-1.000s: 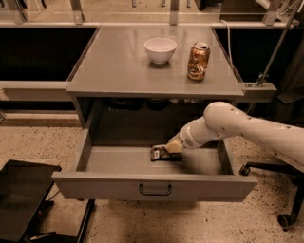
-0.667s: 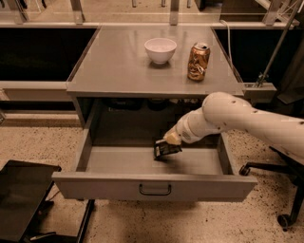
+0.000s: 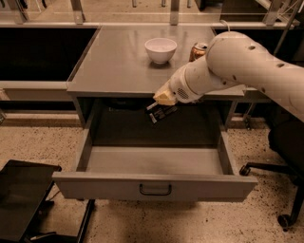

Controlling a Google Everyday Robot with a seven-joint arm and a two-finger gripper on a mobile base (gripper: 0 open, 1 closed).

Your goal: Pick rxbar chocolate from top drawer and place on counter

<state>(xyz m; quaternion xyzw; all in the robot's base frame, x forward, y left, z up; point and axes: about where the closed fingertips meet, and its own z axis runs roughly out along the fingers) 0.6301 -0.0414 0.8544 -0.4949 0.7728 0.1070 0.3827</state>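
I am looking into what reads as an office or lab workroom rather than a home. There is a plain grey metal cabinet with a matte counter and an open top drawer, a speckled beige hard floor, the castored base of a rolling chair at right, and bare metal table legs behind. My gripper hangs over the drawer, just below the counter's front edge, clamped on the rxbar chocolate.
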